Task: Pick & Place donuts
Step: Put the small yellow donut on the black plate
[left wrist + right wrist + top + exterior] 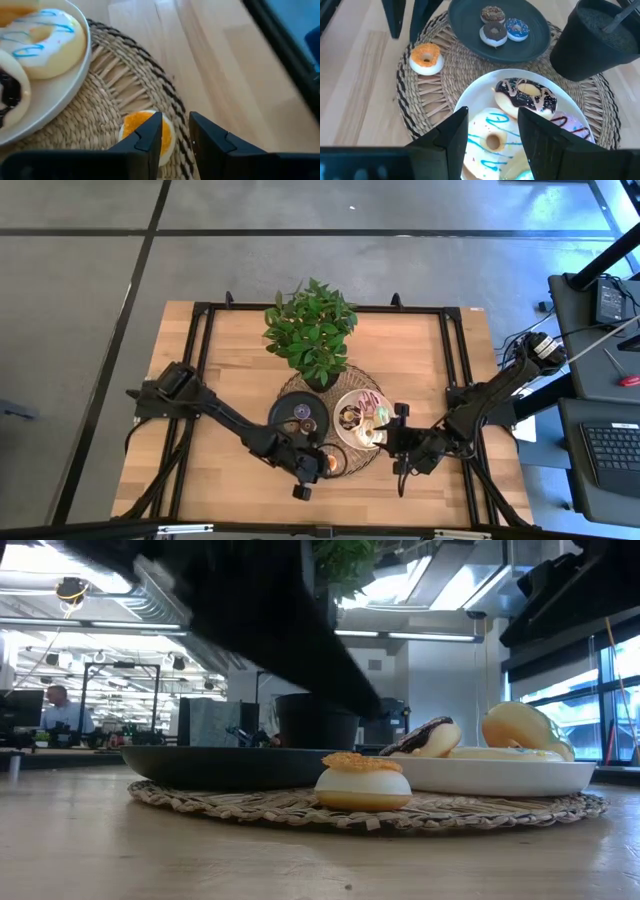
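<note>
Two arms at a wooden tabletop [420,370] carrying a woven mat [427,95], a black plate [470,35], a white plate [470,97] and a potted plant [312,330].

The left hand [175,132] hung just above the orange-iced donut [426,58], its fingers slightly spread with a narrow gap, pinching nothing. That donut sat alone on the mat, toward the tabletop's front edge, just beside both plates and touching neither. The right hand [492,127] hovered over the white plate, fingers spread and empty.

Three small donuts [499,27] lay together on the black plate: one brown with sprinkles, one dark, one blue. The white plate held larger ones, among them a white donut with blue stripes [492,140] and a chocolate-iced one [525,97].

The orange donut looked light, rigid and smooth below its rough, grainy topping, probably a moulded toy, so it could slip between hard fingers. A hold across the outer sides of the ring, low on the pale base, seemed safest; the left fingers appeared to need more spread first.
</note>
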